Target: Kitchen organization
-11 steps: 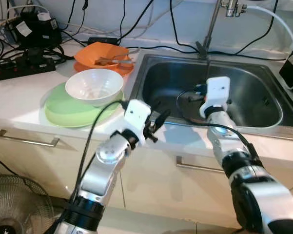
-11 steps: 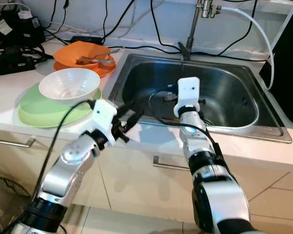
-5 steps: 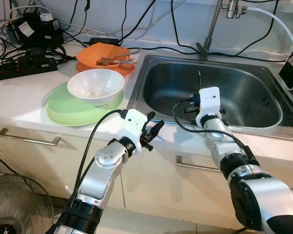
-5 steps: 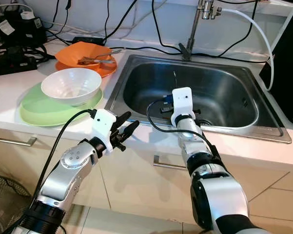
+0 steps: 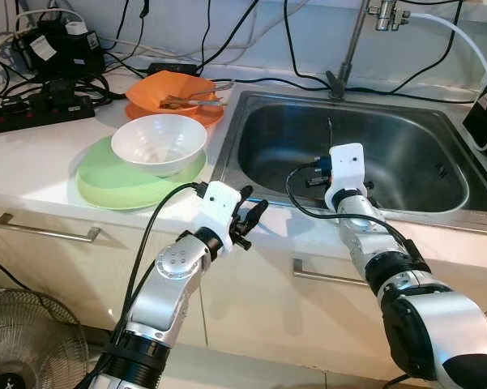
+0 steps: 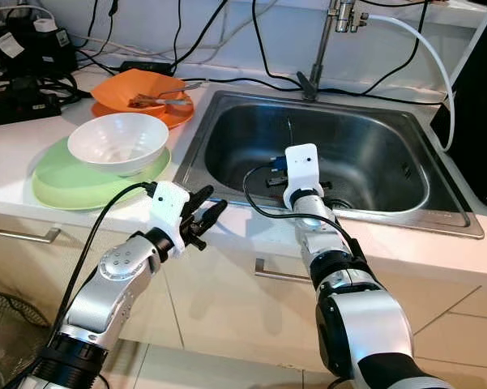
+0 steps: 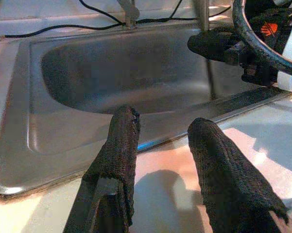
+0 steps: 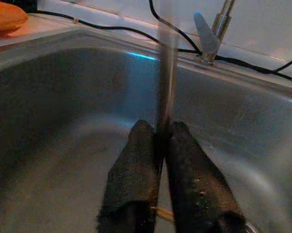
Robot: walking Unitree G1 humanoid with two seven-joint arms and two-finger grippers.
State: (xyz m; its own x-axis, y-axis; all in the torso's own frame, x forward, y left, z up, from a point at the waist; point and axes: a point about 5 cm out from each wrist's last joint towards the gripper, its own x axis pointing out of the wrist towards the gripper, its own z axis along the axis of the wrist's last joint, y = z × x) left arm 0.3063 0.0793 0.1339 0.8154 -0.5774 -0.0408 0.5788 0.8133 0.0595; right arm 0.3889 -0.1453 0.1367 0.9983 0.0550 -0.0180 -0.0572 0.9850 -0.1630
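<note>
A: What is the right gripper point(image 8: 158, 145) pinching?

B: A thin grey metal utensil point(image 8: 166, 73); its two black fingers are pressed together on the lower end of the handle, and the handle stands upright above them; which kind of utensil it is I cannot tell; the gripper holds it over the basin of the steel sink point(image 5: 405, 121).

A: And the left gripper point(image 5: 249, 219)?

B: Spread, with nothing between the fingers; it hangs over the front edge of the tabletop point(image 5: 32, 162), just beside the sink's near left corner.

A: What else is on the tabletop?

B: A white bowl point(image 5: 158, 143) sits on a light green plate point(image 5: 105, 182) left of the sink; behind them an orange bowl point(image 5: 166, 87) rests on an orange plate point(image 5: 213, 115), with utensils point(image 5: 190, 99) lying in it; a black power strip point(image 5: 32, 113) and a tangle of black cables point(image 5: 227, 40) lie at the back left.

A: The room?

B: White tabletop and white wall; a tap point(image 5: 381, 12) with a white hose point(image 5: 478, 49) rises behind the sink; pale cabinet fronts with metal bar handles point(image 5: 44, 233) below; a fan point(image 5: 24, 344) stands on the floor at lower left.
</note>
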